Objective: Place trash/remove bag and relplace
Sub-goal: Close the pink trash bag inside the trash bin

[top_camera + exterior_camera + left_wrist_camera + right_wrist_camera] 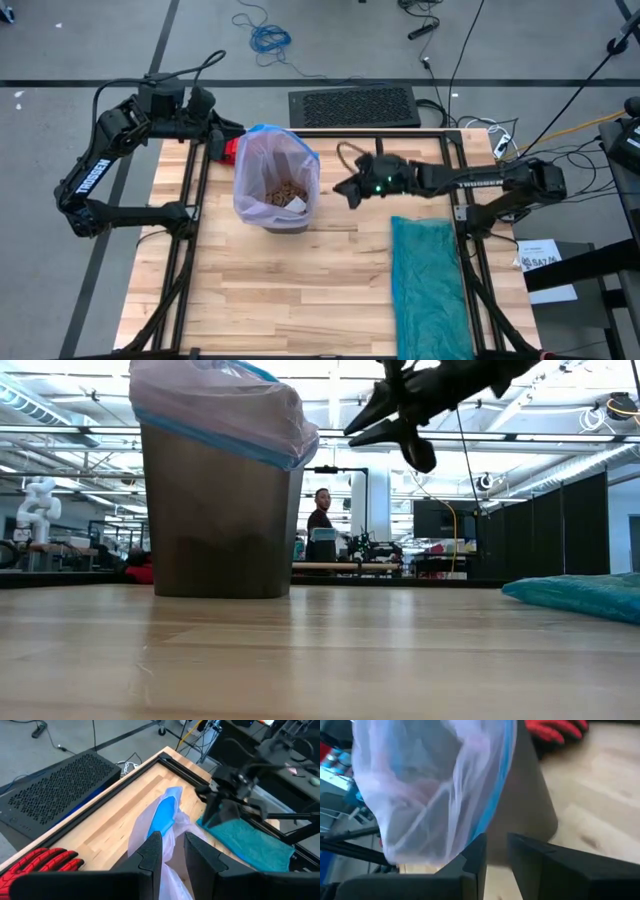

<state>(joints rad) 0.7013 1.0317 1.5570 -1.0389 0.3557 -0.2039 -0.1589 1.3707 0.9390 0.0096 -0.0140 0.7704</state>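
A dark bin (220,520) stands at the table's far left. It is lined with the pale lilac-pink bag (275,160), whose blue-banded rim folds over the bin's edge (225,435). Brown trash (285,190) lies at the bottom inside. My left gripper (225,145) is at the bin's far-left side, part open near the bag's rim. My right gripper (347,190) hovers just right of the bin at about rim height (355,428). A narrow gap shows between its fingers (495,845), with nothing in it. My left gripper holds nothing between its two fingers, by the blue band at the bin's far-left side. The fingers slant downward from the table's far-left. The plastic bunches up there, above the bin's edge; the rest stays over the bin.
A red glove (230,150) lies beside the bin, under my left gripper. A teal-green plastic bag (430,285) is spread along the table's right side. A black perforated box (355,105) sits beyond the far edge. Bare wood lies near and centre. A person (320,525) stands far behind.
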